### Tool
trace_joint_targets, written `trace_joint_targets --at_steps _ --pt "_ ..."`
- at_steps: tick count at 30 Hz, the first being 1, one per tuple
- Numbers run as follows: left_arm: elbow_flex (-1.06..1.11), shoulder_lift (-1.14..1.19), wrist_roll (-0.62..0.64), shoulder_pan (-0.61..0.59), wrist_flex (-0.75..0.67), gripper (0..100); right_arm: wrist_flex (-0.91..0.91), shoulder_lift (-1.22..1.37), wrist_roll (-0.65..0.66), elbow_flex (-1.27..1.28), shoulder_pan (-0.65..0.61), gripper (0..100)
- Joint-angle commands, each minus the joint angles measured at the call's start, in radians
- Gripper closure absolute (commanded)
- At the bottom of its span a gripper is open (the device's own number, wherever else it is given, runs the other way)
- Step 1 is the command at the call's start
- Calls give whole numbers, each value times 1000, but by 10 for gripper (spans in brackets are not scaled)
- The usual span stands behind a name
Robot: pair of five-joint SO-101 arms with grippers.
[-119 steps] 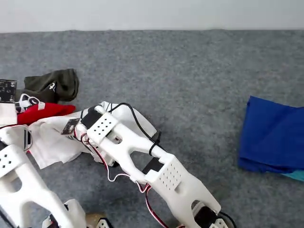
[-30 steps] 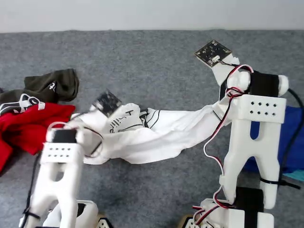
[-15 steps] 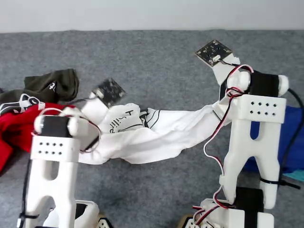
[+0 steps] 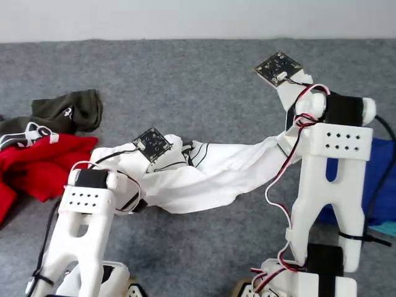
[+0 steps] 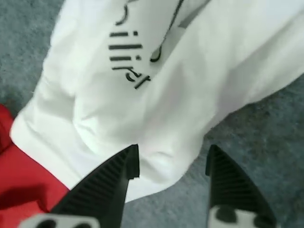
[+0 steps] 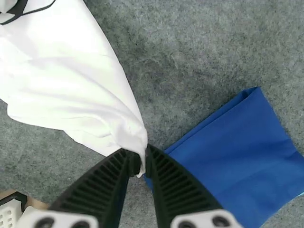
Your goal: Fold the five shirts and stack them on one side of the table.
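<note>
Grey table: is lying under everything, with a pale wall behind.
Right gripper: is pinching the shirt.
Left gripper: is hanging spread over it.

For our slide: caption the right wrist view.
Right gripper pinching a corner of the white shirt; blue shirt nearby on grey table.

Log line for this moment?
left gripper: open over white shirt | right gripper: shut on white shirt | blue shirt: on table
</note>
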Motion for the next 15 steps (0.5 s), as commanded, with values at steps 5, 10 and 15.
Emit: trace_joint_targets --at_steps 5,10,15 --pt "-70 51 -9 -5 -32 764 39 -44 -11 -3 -35 988" --pt "-257 273 -8 -5 91 765 39 -44 -11 -3 -45 988" --pt "-375 373 -17 5 189 765 39 -44 -11 -3 -39 988"
